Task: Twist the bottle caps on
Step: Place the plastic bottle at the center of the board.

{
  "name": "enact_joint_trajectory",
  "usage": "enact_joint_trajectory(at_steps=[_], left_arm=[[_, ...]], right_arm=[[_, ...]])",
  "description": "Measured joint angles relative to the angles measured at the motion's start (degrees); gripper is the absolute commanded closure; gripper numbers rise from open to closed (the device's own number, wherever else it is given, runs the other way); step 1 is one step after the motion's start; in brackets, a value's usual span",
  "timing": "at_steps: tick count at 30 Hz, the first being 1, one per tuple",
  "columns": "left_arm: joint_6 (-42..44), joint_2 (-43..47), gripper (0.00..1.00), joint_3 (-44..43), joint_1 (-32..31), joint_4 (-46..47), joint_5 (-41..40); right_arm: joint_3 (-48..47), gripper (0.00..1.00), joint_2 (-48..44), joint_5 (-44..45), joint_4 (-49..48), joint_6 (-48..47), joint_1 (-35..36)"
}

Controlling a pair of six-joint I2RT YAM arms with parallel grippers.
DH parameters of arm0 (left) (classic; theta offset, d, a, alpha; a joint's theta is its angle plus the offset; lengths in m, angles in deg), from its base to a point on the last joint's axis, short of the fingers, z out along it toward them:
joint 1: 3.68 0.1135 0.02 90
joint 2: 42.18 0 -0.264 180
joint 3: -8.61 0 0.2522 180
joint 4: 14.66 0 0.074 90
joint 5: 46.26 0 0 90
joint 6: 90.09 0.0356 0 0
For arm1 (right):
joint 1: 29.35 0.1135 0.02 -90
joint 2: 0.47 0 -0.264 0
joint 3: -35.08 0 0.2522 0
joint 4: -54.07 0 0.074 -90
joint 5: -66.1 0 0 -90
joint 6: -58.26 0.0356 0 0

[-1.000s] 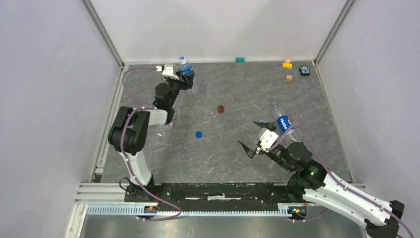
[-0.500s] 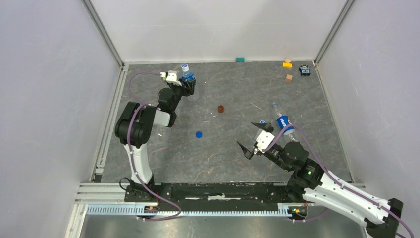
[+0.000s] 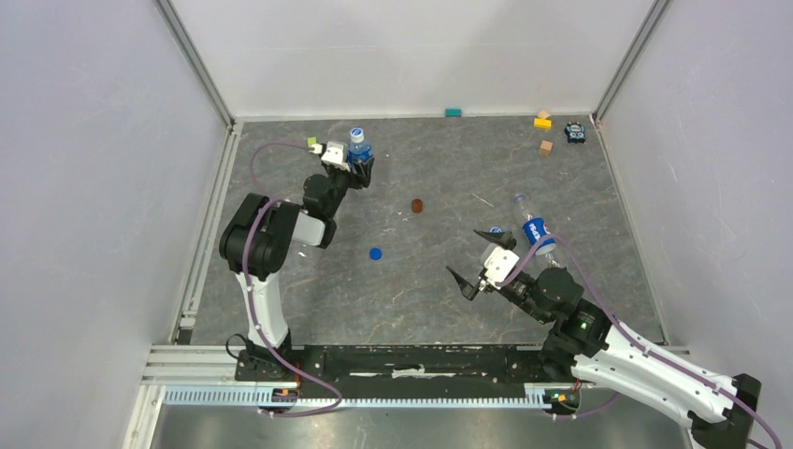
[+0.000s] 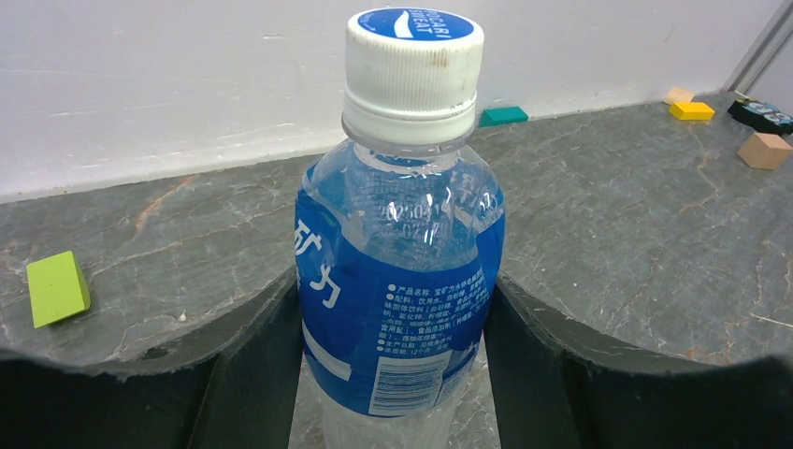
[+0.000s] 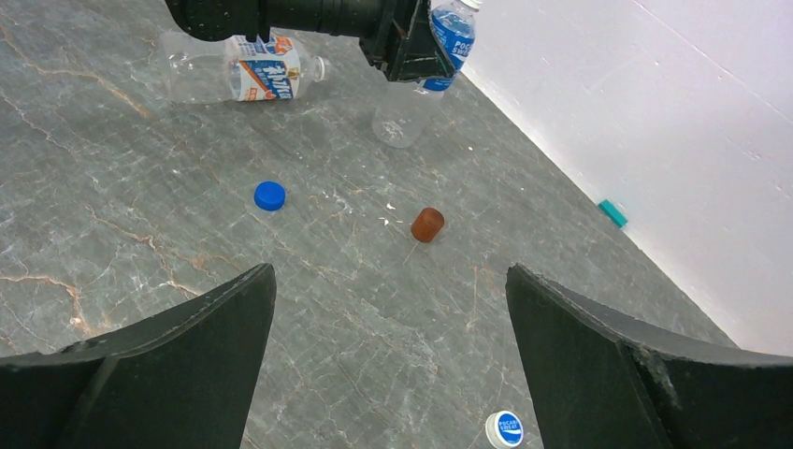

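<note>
The left claw [image 3: 359,164] clamps a capped bottle [image 4: 397,281] upright between its fingers. The right claw [image 5: 390,269] gapes wide and empty above the bench [image 5: 140,243], with a blue cap [image 5: 269,195] ahead to its left and a white cap [image 5: 505,429] near its right finger.

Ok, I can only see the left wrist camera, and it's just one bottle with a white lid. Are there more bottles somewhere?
Observer: Yes. Besides your capped bottle, a second bottle lies on its side on the table. It shows in the right wrist view.
Operator: Are there any loose lids?
Observer: A blue cap lies by itself on the table, not far from a red-brown disc.
Operator: What's the other arm doing?
Observer: The right tool is wide open and holds nothing.
</note>
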Motion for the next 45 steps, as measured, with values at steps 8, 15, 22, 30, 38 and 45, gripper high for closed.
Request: enact_joint_trajectory(at_steps=[8, 15, 22, 30, 38, 45], left_arm=[[0.46, 0.0, 0.24, 1.36, -0.28, 1.99, 0.0], [0.68, 0.02, 0.04, 3.21, -0.5, 2.49, -0.31], [0.66, 0.31, 0.0, 5.09, -0.55, 2.78, -1.01], [0.48, 5.75, 0.0, 9.42, -0.55, 2.97, -2.38], [-1.66, 16.04, 0.0, 17.81, -0.55, 3.89, -5.01], [-3.61, 42.14, 0.0, 19.37, -0.59, -22.03, -4.7]], right_arm=[[0.0, 0.02, -0.02, -0.26, 0.0, 0.0, 0.0], [0.0, 0.02, -0.26, -0.72, 0.0, 0.02, 0.0], [0.0, 0.02, -0.57, -1.31, 0.0, 0.22, 0.0], [0.0, 0.02, -1.79, -1.51, 0.02, 1.16, 0.0], [0.0, 0.02, -3.15, 1.73, 0.81, 6.34, 0.0], [-0.07, 0.02, -3.39, 6.47, 5.25, 13.46, -0.04]])
